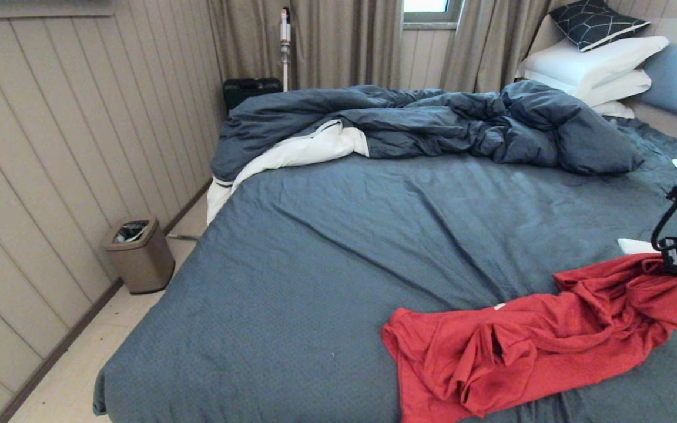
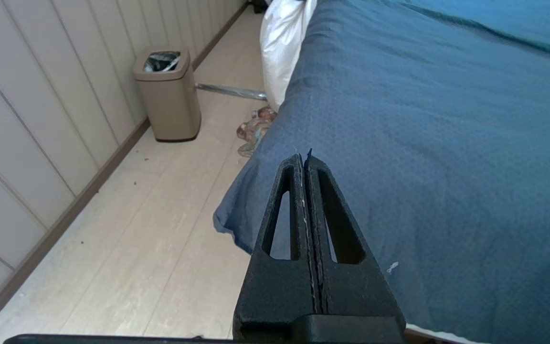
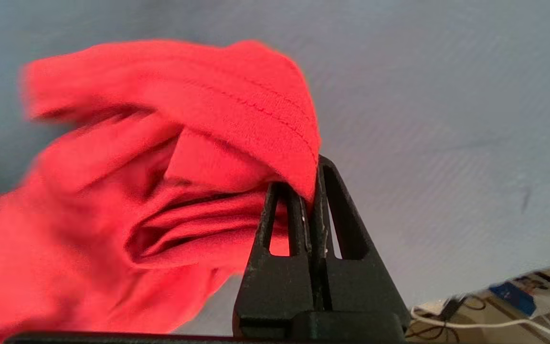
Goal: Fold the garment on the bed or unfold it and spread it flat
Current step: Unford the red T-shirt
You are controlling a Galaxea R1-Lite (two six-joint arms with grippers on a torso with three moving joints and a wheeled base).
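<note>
The garment (image 1: 526, 346), a bright red T-shirt, lies crumpled on the near right part of the bed (image 1: 344, 247), stretched toward the right edge. My right gripper (image 1: 670, 261) is shut on its upper right end; in the right wrist view a hemmed red edge of the garment (image 3: 237, 105) is pinched between the black fingers of that gripper (image 3: 314, 165) and lifted off the sheet. My left gripper (image 2: 303, 157) is shut with nothing in it, hanging over the bed's near left corner by the floor. It does not show in the head view.
A rumpled dark blue duvet (image 1: 432, 120) with white lining lies across the far half of the bed, with white pillows (image 1: 591, 64) at the far right. A brown bin (image 1: 138, 255) stands on the floor by the left wall. Cables and clutter (image 3: 504, 301) lie beyond the bed's right edge.
</note>
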